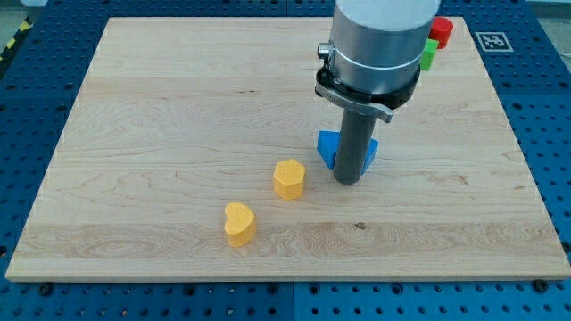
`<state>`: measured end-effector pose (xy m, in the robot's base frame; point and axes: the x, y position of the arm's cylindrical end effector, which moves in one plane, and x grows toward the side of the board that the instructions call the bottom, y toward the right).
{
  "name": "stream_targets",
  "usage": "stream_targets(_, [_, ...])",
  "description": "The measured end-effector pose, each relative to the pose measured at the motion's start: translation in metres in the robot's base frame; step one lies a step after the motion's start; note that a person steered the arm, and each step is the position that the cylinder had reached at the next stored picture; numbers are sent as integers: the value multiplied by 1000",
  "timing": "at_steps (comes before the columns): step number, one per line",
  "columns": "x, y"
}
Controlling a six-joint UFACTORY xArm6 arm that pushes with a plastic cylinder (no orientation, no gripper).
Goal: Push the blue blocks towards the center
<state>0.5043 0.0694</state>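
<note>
Blue block [332, 148] sits approx mid-board, right of center, touching my tip [348, 182], which hides its middle. No claw, just a rod. Risk: off-center push spins it past center toward the yellow hexagon [288, 178] & yellow heart [239, 223].

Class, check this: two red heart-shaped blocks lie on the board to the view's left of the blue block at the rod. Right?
Not quite. The two blocks are yellow, not red, and only one is heart-shaped, as the camera view shows. They do lie to the view's left of the blue block, beside my tip.
</note>
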Motion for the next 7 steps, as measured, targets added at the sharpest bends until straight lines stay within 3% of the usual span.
stream_targets(2, [21,22])
stream_targets(4, [-12,51])
stream_targets(7, [-21,-12])
